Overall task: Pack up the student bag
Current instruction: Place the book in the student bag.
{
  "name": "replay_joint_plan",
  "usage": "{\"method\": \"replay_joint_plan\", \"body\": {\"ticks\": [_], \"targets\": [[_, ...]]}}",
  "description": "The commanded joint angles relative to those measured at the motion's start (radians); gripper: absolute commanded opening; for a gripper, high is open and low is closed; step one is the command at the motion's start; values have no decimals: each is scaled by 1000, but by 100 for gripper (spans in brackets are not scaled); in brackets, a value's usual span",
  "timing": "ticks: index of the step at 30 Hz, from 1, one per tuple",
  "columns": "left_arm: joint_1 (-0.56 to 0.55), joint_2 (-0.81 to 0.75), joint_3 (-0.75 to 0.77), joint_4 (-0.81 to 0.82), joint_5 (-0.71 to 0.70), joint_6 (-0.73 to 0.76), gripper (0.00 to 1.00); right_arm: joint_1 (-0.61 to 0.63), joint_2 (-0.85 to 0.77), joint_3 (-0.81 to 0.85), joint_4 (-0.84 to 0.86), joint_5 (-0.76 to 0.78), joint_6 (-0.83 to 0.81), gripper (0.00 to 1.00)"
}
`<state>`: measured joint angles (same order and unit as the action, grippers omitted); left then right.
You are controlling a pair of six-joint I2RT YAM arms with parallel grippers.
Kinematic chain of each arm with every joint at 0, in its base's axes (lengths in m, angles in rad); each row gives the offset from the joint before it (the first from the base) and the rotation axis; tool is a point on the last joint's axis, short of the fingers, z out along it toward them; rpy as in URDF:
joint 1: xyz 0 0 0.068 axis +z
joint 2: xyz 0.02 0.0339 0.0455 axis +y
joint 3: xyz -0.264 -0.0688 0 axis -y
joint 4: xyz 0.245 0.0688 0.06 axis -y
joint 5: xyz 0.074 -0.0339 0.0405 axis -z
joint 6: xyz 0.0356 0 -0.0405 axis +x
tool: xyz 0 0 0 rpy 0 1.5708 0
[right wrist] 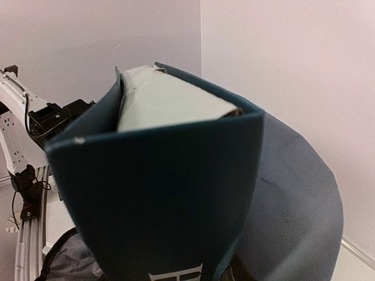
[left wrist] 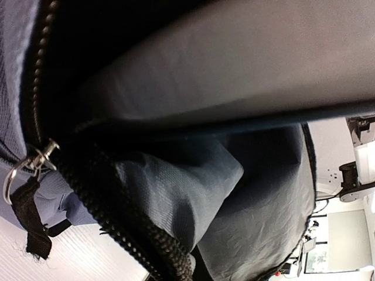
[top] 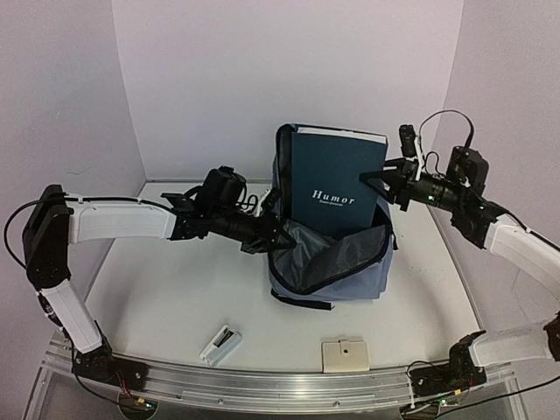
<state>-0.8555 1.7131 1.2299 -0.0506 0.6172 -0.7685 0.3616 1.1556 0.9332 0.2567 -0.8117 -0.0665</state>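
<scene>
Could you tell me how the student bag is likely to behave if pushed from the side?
The student bag looks floppy: its front flap sags in folds, so a push would probably dent it. With the tall book standing in it, it may be top-heavy and tip.

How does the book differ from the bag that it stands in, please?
The book is dark teal, while the bag is a paler slate blue. The book is rigid and flat; the bag is soft fabric, and its unzipped front sags. The book is closed, whereas the bag is open. Both stand upright, with the book's lower part inside the bag.
</scene>
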Motion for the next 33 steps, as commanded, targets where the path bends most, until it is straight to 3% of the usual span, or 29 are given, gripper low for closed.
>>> {"method": "replay_joint_plan", "body": {"ticks": [1, 10, 15, 26, 30, 31, 33], "targets": [[-3, -69, -20, 46, -5, 43, 0, 22, 71, 22, -131, -68, 54, 3], [-7, -130, -63, 36, -47, 50, 0, 74, 120, 25, -295, 142, -60, 1], [-7, -200, -85, 46, -76, 46, 0, 170, 175, 54, -457, 378, -97, 1], [-7, -327, -121, 1, -179, 76, 0, 206, 118, 8, -451, 585, -38, 0], [-7, -343, -156, 19, -165, 54, 0, 207, 33, -17, -442, 643, 9, 9], [-7, -344, -161, 22, -155, 53, 0, 206, 9, -18, -439, 640, 22, 19], [-7, -339, -167, 21, -130, 53, 0, 206, -31, -12, -437, 614, 46, 47]]}}
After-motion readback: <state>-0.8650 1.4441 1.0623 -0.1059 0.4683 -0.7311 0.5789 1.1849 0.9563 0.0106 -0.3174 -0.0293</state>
